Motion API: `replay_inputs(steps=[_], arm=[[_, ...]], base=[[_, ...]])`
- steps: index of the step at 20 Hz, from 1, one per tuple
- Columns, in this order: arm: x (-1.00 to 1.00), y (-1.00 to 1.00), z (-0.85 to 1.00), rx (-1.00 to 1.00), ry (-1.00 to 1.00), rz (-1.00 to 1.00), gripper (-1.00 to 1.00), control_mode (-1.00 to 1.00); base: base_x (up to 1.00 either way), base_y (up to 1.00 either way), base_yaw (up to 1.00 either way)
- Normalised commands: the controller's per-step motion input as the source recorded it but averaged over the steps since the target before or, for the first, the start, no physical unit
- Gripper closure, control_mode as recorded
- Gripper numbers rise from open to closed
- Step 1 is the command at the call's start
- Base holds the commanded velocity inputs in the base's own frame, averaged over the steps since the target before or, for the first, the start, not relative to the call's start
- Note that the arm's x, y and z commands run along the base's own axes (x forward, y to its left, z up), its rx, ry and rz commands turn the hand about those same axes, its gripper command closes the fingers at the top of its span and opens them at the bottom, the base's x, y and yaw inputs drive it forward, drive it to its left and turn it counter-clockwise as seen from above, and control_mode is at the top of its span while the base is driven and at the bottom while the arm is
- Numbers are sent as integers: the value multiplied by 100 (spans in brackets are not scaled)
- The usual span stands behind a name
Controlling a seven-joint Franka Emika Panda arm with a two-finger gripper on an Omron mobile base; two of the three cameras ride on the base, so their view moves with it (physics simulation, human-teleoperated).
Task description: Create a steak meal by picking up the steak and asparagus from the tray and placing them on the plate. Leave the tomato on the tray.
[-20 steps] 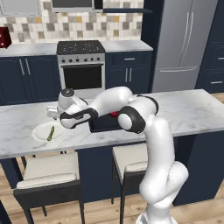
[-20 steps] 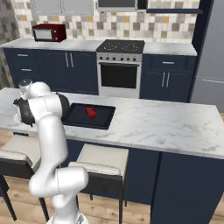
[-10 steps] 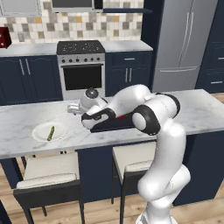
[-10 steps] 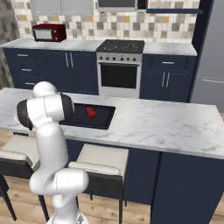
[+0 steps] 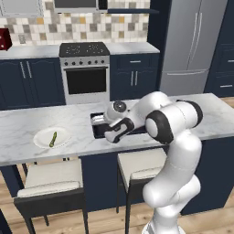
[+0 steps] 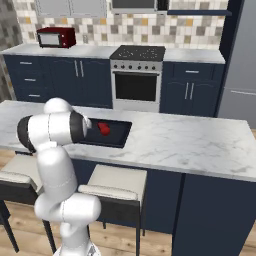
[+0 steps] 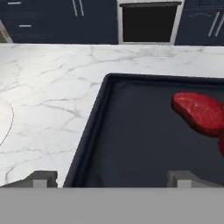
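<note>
- The steak (image 7: 199, 113) lay flat inside the tray (image 7: 100, 127), toward the right of the hand view.
- A sliver of brighter red at that view's right edge, just beside the steak, was too cut off to identify.
- The tray (image 6: 120, 137) sat on the marble counter (image 6: 190, 140), with a red lump (image 6: 103, 128) in it in the right base view.
- The asparagus (image 5: 53, 139) lay on the plate (image 5: 42, 135), well left of the tray.
- The gripper (image 7: 111, 178) hung over the tray's left rim, fingers spread wide and holding nothing.
</note>
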Motion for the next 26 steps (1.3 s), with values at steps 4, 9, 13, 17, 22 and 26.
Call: replay_inputs(steps=[4, 9, 13, 17, 22, 26], arm=[[12, -88, 26, -28, 0, 16, -100, -100], [11, -67, 61, -17, 17, 6, -100, -100], [36, -31, 53, -7, 25, 5, -100, -100], [42, -5, 6, 0, 13, 3, -100, -100], [26, 0, -21, -10, 1, 0, -100, -100], [31, 0, -48, -11, 4, 0, -100, -100]], base=[[0, 0, 0], [0, 0, 0], [0, 0, 0], [0, 0, 0], [0, 0, 0], [0, 0, 0]])
